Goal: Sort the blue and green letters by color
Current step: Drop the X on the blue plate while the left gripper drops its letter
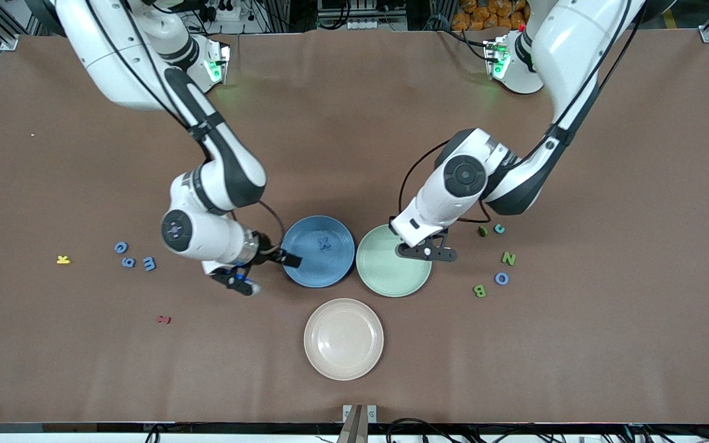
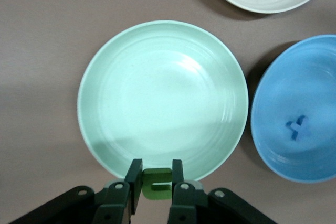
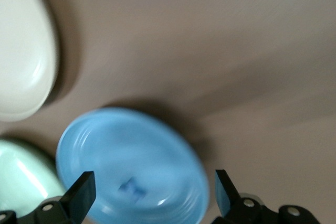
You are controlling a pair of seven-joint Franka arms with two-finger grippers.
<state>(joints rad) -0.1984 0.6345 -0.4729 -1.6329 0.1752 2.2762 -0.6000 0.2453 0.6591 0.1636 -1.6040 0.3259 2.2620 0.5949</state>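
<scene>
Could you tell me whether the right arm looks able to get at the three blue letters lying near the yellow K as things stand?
Probably yes: the right gripper is open and empty beside the blue plate, and bare table lies between it and the blue letters.

two plates (image 1: 318, 271) sit side by side mid-table, touching; an x (image 1: 324, 243) lies in the one toward the right arm's end. a third plate (image 1: 343, 363) lies nearer the front camera, between them. letters cluster (image 1: 134, 256) toward the right arm's end; another cluster (image 1: 497, 269) toward the left arm's end, beside the plates.
</scene>
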